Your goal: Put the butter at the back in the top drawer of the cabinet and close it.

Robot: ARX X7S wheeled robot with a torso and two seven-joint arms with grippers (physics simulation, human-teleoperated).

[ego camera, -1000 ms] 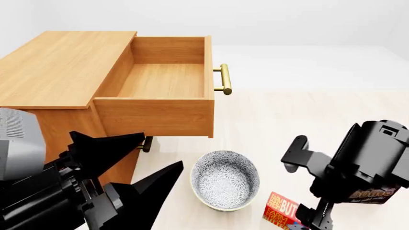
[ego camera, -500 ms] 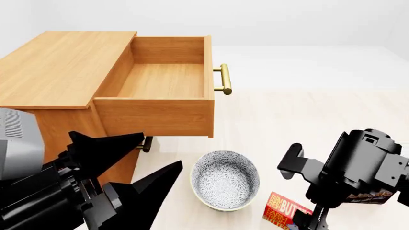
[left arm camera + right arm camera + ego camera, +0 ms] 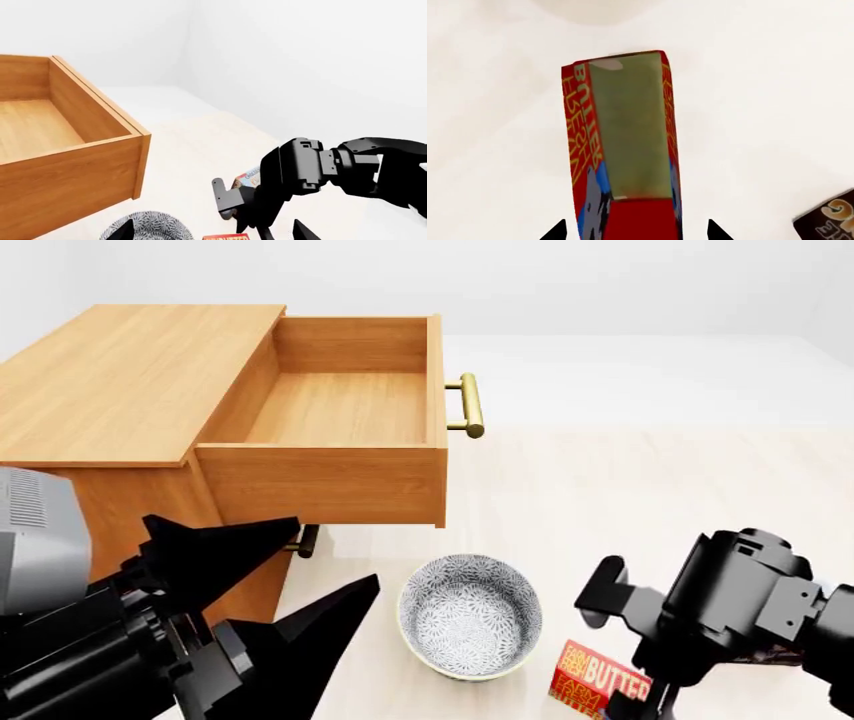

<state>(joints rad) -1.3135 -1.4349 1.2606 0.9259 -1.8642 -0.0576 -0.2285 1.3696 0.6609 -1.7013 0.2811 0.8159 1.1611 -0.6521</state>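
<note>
The butter (image 3: pixel 598 683), a small red box with yellow letters, lies on the floor right of the bowl. In the right wrist view the butter (image 3: pixel 624 145) sits lengthwise between the two fingertips of my right gripper (image 3: pixel 635 230), which is open and straddles the box's near end. My right gripper (image 3: pixel 647 702) hangs just over the box. The cabinet (image 3: pixel 120 390) stands at the left, and its top drawer (image 3: pixel 334 410) is pulled out and empty, with a brass handle (image 3: pixel 467 405). My left gripper (image 3: pixel 336 552) is open, low at the left, holding nothing.
A patterned grey bowl (image 3: pixel 470 615) stands on the floor between the cabinet and the butter. A dark chocolate pudding box (image 3: pixel 834 220) lies close beside the butter, mostly hidden under the right arm (image 3: pixel 727 605) in the head view. Pale floor stretches behind.
The right arm has come down and slightly left over the butter. The left arm, drawer, bowl and butter have not moved.
</note>
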